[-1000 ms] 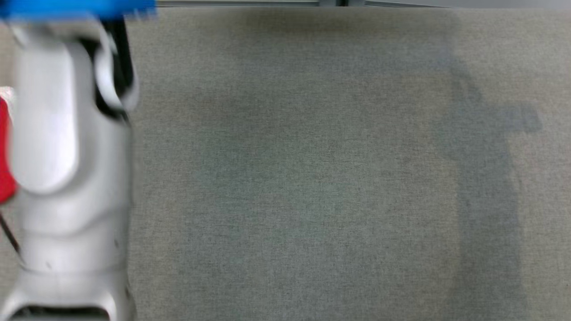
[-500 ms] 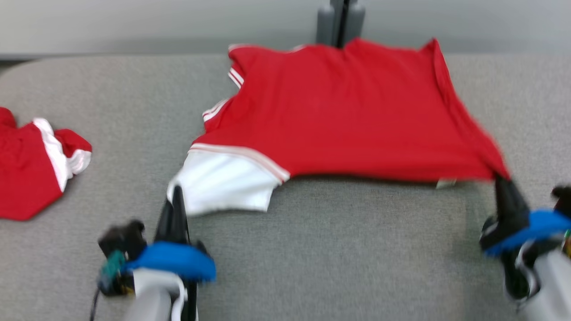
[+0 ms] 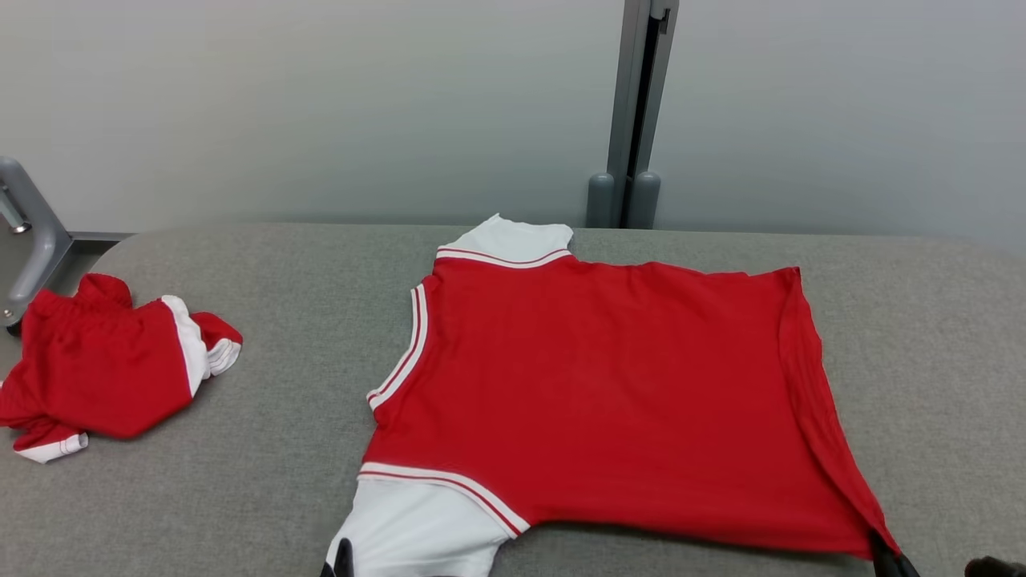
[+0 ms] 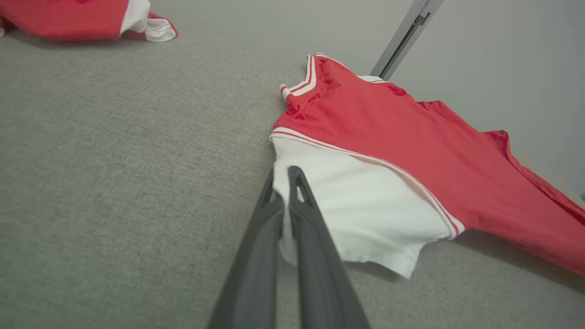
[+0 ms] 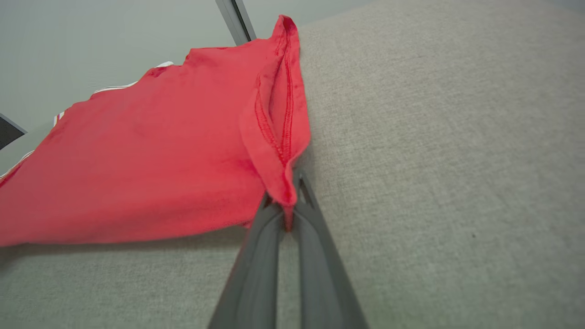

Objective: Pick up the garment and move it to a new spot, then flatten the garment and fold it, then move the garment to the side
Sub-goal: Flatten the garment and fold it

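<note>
A red garment point(image 3: 601, 393) with white sleeves and striped trim lies spread on the grey padded table point(image 3: 280, 481), collar toward the left. My left gripper point(image 4: 284, 183) is shut on the edge of its near white sleeve point(image 4: 361, 205); its tip shows at the head view's bottom edge point(image 3: 343, 561). My right gripper point(image 5: 292, 196) is shut on the near hem corner point(image 5: 279, 183) of the red cloth, and its dark tip point(image 3: 886, 559) shows at the lower right of the head view. The near edge of the garment is lifted slightly off the table.
A second red and white garment point(image 3: 104, 365) lies crumpled at the table's far left. A grey post point(image 3: 637, 112) stands behind the table against a pale wall. A grey metal bracket point(image 3: 28, 232) sits at the left edge.
The head camera has swung up, from bare table and a forearm to the whole garment. Both grippers stay shut on the garment's near edge, which now sits lower in the picture.
</note>
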Robot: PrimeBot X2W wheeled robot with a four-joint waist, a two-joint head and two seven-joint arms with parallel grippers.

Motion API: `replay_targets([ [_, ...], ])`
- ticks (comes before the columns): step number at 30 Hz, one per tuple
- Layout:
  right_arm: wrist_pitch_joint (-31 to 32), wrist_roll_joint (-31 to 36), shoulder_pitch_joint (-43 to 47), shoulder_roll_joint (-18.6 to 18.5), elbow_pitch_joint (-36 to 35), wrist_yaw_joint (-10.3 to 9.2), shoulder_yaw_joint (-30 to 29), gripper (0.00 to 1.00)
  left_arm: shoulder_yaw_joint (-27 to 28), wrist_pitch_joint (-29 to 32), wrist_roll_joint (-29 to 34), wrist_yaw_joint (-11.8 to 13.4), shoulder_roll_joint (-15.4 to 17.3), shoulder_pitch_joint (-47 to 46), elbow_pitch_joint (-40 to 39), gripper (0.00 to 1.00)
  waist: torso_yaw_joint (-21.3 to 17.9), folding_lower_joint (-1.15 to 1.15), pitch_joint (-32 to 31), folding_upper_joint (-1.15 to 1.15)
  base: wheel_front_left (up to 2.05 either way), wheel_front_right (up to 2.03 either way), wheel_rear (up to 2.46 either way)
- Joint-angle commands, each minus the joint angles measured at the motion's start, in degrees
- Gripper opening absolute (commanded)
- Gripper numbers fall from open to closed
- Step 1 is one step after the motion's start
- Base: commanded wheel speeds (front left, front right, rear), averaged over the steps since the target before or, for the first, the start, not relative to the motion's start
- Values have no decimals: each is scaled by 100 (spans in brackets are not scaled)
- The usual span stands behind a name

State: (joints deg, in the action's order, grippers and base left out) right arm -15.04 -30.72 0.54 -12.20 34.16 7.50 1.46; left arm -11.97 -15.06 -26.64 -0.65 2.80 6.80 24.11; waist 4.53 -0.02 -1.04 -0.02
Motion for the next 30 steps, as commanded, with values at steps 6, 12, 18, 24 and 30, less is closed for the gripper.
replay_targets([
  [6,-17,-78,180,-48,-279,-1,-173,0,-27,-16,112,-62,12,58,-560,0,-7,2,7,2,0,0,0],
  [12,-18,-190,-579,-75,-121,-1,-86,0,-195,-16,93,-44,11,-805,-836,0,-48,2,434,2,0,0,0],
  [18,-18,-227,-1684,-156,223,-1,25,0,-318,-16,-32,245,11,-1957,-463,0,-138,2,1059,2,0,0,0],
  [24,-17,-109,-2603,-204,709,0,167,0,-300,-15,15,527,9,-2805,-52,0,-192,2,1540,2,0,0,0],
  [30,-17,107,-3095,-185,1042,-1,112,100,-441,-16,-72,508,10,-3302,424,100,-174,2,1807,2,0,0,0],
])
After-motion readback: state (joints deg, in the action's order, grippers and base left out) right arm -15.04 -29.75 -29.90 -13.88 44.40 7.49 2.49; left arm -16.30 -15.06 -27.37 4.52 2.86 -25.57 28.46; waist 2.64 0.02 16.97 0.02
